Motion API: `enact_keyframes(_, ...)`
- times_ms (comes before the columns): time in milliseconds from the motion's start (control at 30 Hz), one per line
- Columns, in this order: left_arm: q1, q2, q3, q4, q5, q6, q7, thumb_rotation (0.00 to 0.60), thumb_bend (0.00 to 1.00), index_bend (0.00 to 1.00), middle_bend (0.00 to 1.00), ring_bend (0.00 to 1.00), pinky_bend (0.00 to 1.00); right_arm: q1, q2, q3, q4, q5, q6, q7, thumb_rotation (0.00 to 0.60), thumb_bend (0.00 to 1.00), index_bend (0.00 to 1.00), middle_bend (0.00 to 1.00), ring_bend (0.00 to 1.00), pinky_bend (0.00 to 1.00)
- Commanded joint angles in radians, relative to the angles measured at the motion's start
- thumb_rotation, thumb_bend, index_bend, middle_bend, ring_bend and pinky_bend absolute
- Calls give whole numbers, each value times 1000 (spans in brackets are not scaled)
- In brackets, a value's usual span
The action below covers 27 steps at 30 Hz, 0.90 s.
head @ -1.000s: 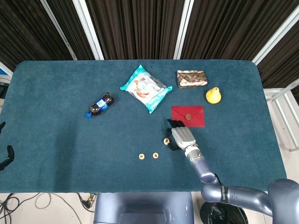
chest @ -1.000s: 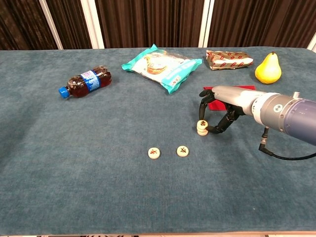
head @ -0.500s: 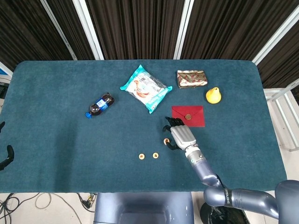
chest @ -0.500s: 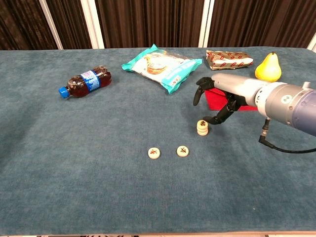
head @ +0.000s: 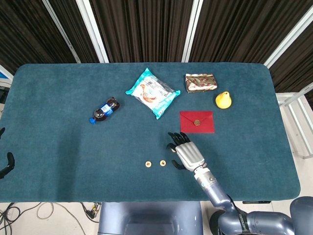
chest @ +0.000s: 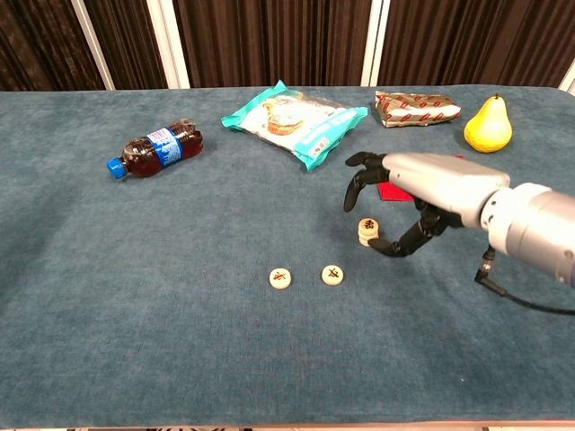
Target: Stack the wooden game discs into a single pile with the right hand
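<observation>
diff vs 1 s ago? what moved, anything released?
The right hand let go of the small stack of discs, lifted with fingers spread, and drew back toward the robot and the two loose discs. Stack, loose discs, bottle, snack bag, red envelope and pear stayed put.

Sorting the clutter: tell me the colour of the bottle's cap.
Blue; the bottle cap shows best in the chest view.

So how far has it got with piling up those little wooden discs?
Partly done. A small pile already stands near the right hand, at least two discs high. That hand is empty, its fingers spread above the table. Two single discs lie flat, side by side, waiting to be added.
</observation>
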Motion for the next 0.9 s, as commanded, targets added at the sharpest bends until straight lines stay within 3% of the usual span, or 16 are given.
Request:
enact_keyframes(33, 0, 0, -1, 0, -1, -1, -1, 600, 581, 73, 0, 0, 0, -18, -29, -21, 32, -36, 18, 2, 600, 439, 341, 0, 0, 0)
enact_keyframes(900, 0, -1, -3, 2, -5, 0, -3, 600, 581, 73, 0, 0, 0, -54, -161, -27, 200, -157, 4, 58, 600, 439, 341, 0, 0, 0)
